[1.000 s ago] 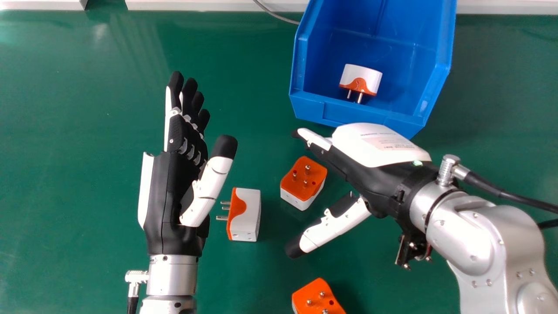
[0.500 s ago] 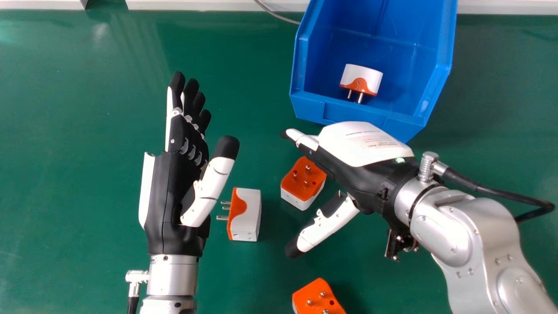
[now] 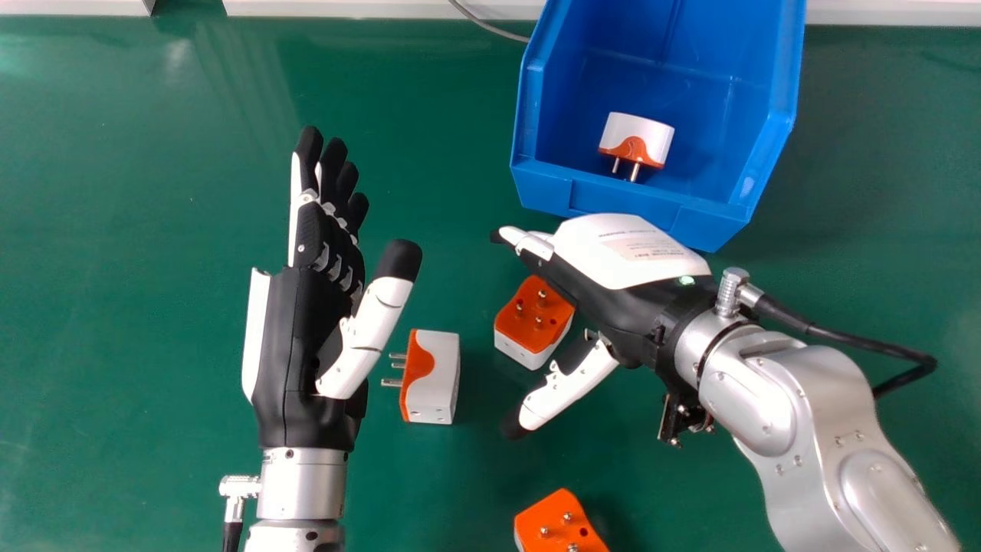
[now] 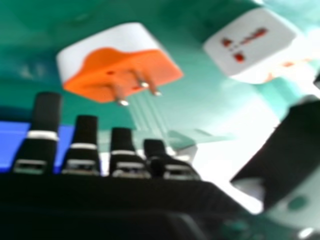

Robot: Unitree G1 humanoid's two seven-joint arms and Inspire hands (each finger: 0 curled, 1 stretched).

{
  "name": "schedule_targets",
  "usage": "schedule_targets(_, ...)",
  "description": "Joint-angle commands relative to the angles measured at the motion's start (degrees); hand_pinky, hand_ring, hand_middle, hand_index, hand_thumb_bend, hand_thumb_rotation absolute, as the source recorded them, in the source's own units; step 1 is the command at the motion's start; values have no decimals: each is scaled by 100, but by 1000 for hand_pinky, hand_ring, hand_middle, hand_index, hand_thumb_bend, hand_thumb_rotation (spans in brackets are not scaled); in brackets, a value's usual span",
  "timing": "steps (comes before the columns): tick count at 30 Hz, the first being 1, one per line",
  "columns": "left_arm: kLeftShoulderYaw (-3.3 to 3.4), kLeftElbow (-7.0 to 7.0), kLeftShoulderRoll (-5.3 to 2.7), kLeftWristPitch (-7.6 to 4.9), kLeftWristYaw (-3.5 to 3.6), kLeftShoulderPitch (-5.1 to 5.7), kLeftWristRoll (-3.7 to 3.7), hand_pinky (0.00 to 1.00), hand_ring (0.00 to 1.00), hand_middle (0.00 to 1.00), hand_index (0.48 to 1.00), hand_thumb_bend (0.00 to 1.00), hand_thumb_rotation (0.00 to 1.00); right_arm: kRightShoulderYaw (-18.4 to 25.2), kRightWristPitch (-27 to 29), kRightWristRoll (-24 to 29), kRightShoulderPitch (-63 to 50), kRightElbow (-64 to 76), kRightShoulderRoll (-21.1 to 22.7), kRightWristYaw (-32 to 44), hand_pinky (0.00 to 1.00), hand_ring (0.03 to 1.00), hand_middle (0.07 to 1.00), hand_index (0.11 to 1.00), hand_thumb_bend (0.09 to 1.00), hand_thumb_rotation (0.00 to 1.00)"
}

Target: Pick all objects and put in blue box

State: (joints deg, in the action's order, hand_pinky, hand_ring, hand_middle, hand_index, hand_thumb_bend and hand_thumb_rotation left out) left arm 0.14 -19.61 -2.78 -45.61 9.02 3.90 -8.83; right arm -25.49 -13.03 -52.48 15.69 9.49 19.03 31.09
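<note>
Head view: one plug (image 3: 644, 134) in blue box (image 3: 548, 188); left hand (image 3: 291, 345), right hand (image 3: 605, 307) straight-fingered, thumbs apart. Right hand view: slotted plug face (image 4: 250, 47). Three plugs (image 3: 435, 379) on green tabletop (image 3: 138, 230), white edging (image 3: 368, 8) beyond.

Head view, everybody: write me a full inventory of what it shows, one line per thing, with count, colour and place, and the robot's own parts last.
adapter in the box: 1, white and orange, near the front wall
adapter by the right hand: 1, white and orange, prongs up
adapter on its side: 1, white and orange, between the hands
adapter at the near edge: 1, orange top, prongs up, partly cut off
box: 1, blue, far side
table: 1, green, beneath everything
thin cable: 1, grey, left of box
edging: at least 2 pieces, white, far edge
left hand: 1, black and white, left
right hand: 1, black and white, before the box
forearms: 2, silver, behind the hands
</note>
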Motion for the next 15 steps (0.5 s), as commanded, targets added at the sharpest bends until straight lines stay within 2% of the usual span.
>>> schedule_targets(1,-13,55,-103,-54,-36,-57,79,1000,1000,1000,1000,742,571,-22,120,-22,212,-62,-29,-228,686,879,935,941,936,394)
schedule_targets(3,-15,44,-107,-55,-42,-72,66,1000,1000,1000,1000,743,567,-49,186,-32,238,-160,-27,-362,683,875,932,929,931,360)
schedule_targets(5,-4,17,-92,-72,-67,-92,107,1000,1000,1000,1000,743,567,-83,234,-55,245,-227,-36,-496,683,875,932,929,931,360)
schedule_targets(6,0,6,-87,-74,-77,-101,122,1000,1000,1000,1000,747,564,-109,251,-81,249,-251,-30,-551,681,864,919,910,922,315)
schedule_targets(9,5,-48,-96,-117,-42,-135,71,1000,1000,1000,1000,747,564,-213,280,-193,272,-327,2,-689,681,864,919,910,922,315)
schedule_targets(10,9,-64,-103,-129,-41,-147,60,1000,1000,1000,1000,750,563,-236,303,-213,275,-352,10,-741,674,841,898,881,908,258)
schedule_targets(13,21,-111,-106,-160,-44,-185,54,1000,1000,1000,1000,750,563,-266,354,-272,253,-421,-10,-922,674,841,898,881,908,258)
schedule_targets(14,20,-116,-102,-164,-39,-192,51,1000,1000,1000,1000,752,560,-280,376,-300,242,-449,-15,-1016,664,815,874,845,889,206)
schedule_targets(15,24,-121,-101,-167,-53,-198,73,1000,1000,1000,1000,752,560,-290,385,-308,234,-478,-25,-1086,664,815,874,845,889,206)
